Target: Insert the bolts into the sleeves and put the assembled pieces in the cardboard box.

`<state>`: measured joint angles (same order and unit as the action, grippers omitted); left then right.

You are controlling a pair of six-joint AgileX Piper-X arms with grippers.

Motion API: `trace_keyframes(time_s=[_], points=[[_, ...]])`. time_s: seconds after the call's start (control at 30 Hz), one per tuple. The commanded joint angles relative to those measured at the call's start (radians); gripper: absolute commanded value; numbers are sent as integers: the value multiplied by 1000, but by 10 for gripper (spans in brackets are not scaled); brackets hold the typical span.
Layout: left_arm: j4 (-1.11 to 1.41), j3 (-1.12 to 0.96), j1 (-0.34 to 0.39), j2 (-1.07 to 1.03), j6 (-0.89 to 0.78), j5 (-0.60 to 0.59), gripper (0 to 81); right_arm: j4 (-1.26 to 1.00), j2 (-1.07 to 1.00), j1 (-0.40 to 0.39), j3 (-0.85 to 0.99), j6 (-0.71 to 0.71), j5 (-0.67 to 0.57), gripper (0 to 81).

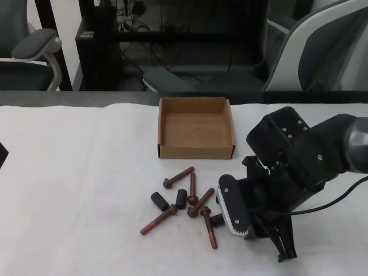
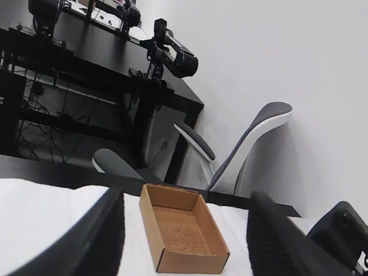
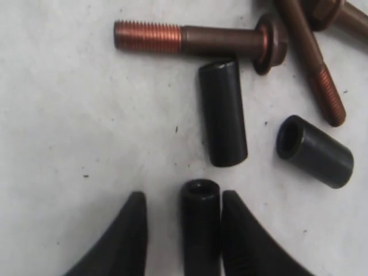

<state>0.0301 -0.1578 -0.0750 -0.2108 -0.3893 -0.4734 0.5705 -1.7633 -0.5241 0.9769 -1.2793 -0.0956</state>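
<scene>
Fingers [image 3: 131, 241] of the right gripper [image 3: 183, 196] stand spread on either side of a short black cylindrical sleeve [image 3: 201, 221], which lies flat on the white cloth-covered bench [image 1: 69, 172]. 1 finger sits just against the sleeve and the other is a little apart, so nothing is pinched yet. The left gripper [image 2: 187, 194] is also spread, with nothing between its dark fingers [image 2: 98, 241], and it looks toward the brown open-topped cardboard box [image 2: 190, 261].

The step in hand looks like picking up a first sleeve, with no bolt yet inserted. The next move calls for closing squarely across the sleeve's round side and then lifting without nudging the 2 other black sleeves [image 3: 223, 112] nearby or the copper-brown flanged bolt [image 3: 195, 37] beyond them.

The sleeve's long axis runs parallel to the fingers. Its open bore points away from the wrist toward the loose parts, which should leave that end free to take a bolt
</scene>
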Motion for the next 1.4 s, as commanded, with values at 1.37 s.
trace_keyframes(time_s=[1.37], points=[[22, -75, 5, -33, 38, -51, 623, 117, 192, 5, 80, 573, -42, 281]])
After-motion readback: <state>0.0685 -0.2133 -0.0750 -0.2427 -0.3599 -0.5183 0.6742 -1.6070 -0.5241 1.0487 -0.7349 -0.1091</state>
